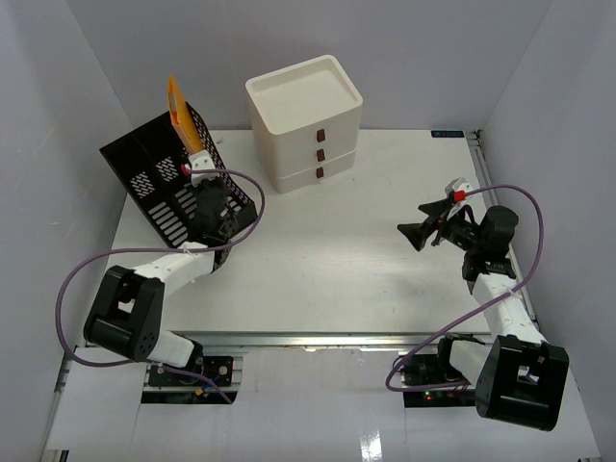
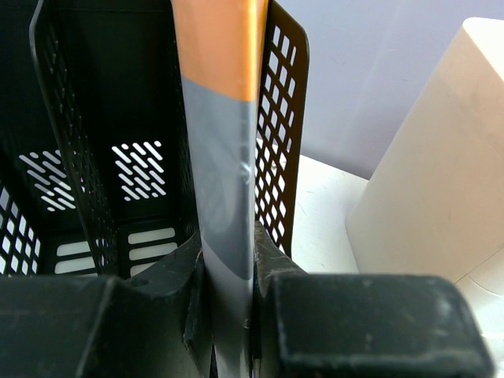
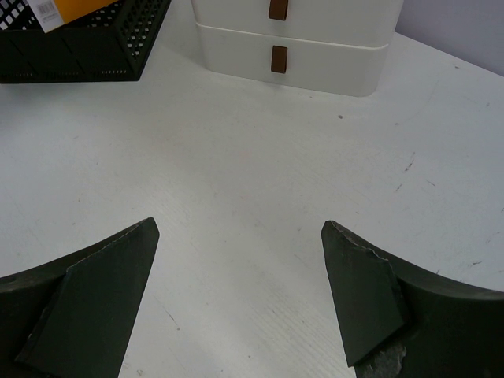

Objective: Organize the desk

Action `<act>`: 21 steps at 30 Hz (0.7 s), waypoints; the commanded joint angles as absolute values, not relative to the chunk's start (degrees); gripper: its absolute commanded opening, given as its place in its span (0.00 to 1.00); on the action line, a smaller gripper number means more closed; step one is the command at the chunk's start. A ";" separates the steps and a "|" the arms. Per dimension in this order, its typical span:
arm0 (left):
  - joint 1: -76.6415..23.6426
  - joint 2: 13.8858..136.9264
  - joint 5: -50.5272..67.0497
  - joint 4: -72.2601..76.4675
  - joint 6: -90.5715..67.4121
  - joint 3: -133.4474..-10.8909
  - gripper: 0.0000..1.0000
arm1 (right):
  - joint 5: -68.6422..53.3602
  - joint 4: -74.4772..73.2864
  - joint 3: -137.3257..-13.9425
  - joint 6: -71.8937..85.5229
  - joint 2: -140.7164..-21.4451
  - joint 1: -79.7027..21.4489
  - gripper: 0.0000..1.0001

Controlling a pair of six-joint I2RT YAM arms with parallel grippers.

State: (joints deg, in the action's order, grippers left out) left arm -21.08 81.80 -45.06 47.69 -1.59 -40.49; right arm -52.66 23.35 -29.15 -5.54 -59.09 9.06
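the desk (image 1: 318, 260) is the wide white top under both arms, and from above you see a black mesh holder (image 1: 154, 183) at its far left corner and a cream drawer box (image 1: 304, 120) at the far middle. your left gripper (image 1: 197, 159) reaches to the holder's far end, where an orange folder (image 1: 180, 111) stands up. your right gripper (image 1: 416, 221) hangs over the right side, well apart from everything.

in the left wrist view, the left gripper (image 2: 228, 260) is clamped on the folder (image 2: 220, 118), upright, just beside the right wall of the holder (image 2: 94, 157). the box (image 2: 433, 173) is at the right, on the desk (image 2: 323, 205).

in the right wrist view, the right gripper (image 3: 239, 227) has its jaws wide apart, nothing between them, only bare desk (image 3: 433, 157) below. the box (image 3: 315, 47) and the holder (image 3: 94, 47) are far ahead.
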 commanded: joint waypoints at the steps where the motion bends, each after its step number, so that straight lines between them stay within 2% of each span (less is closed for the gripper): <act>1: -21.61 80.54 -47.11 46.53 -2.38 -43.74 0.00 | -53.51 25.84 -29.01 -5.28 -59.15 9.58 0.90; 9: -21.67 80.55 -49.04 46.35 -0.58 -45.67 0.00 | -54.70 25.79 -29.05 -5.37 -59.37 9.58 0.91; 12: -21.95 79.25 -48.25 44.17 -2.52 -45.72 0.00 | -58.20 24.10 -29.72 -7.50 -60.44 7.61 0.94; 14: -21.97 77.77 -47.64 42.70 -3.97 -45.26 0.00 | -58.88 17.92 -32.30 -19.31 -61.89 3.20 0.96; 15: -21.97 77.17 -47.46 41.93 -4.66 -45.00 0.00 | -58.89 13.53 -34.10 -19.52 -62.67 0.61 0.97; 17: -22.06 75.40 -46.85 40.13 -6.25 -44.04 0.00 | -61.25 -2.01 -39.38 -52.33 -65.82 -11.35 1.00; 19: -21.97 74.55 -46.85 38.44 -6.93 -43.95 0.00 | -61.69 -15.34 -43.96 -69.85 -69.29 -15.58 1.00; 21: -22.06 74.15 -46.51 36.53 -8.39 -44.42 0.00 | -55.71 -18.87 -48.15 -81.21 -73.43 -21.59 1.00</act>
State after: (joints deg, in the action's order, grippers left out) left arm -22.00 78.46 -47.05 38.97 -4.87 -43.40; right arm -57.62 1.96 -39.19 -41.01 -67.74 -11.71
